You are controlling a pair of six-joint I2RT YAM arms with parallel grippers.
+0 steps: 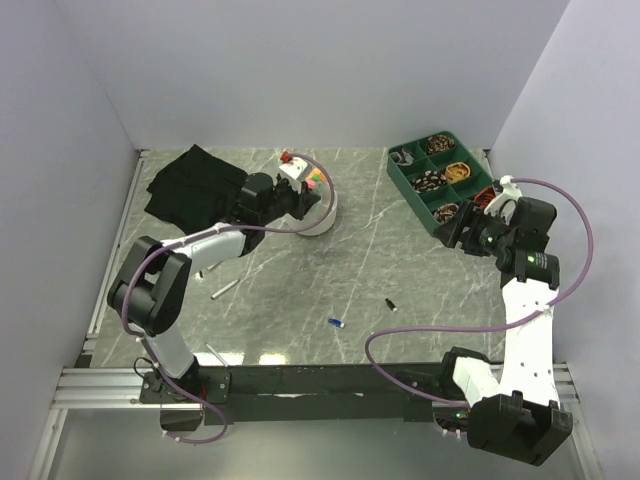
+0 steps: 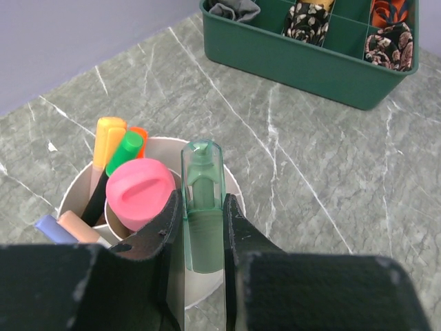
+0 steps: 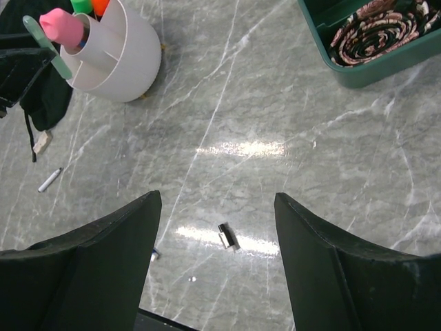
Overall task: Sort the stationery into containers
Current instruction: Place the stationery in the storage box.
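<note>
**A:** Where's the green highlighter [image 2: 202, 179]?

**B:** In the left pincer [image 2: 203, 207], which is closed narrow on its barrel, at the rim of the white bowl [image 3: 127, 65].

**A:** Which way does it point?

**B:** Its long axis runs across the fingers, with the clear-capped end up above them. From the right wrist it looks slanted, not upright.

**A:** Anything crowding it?

**B:** A pink-capped bottle [image 2: 140, 183] stands just beside it, and an orange highlighter [image 2: 110, 138] stands in the bowl too.

**A:** And around it?

**B:** The black bag [image 1: 190, 185] lies beside the bowl, and the green tray [image 2: 310, 58] is well apart. The right pincer [image 3: 217, 198] gapes wide and holds nothing, above a small black piece [image 3: 228, 236]. A blue piece [image 1: 336, 322] and a white pen [image 1: 224, 289] lie loose on the surface [image 1: 300, 270].
</note>
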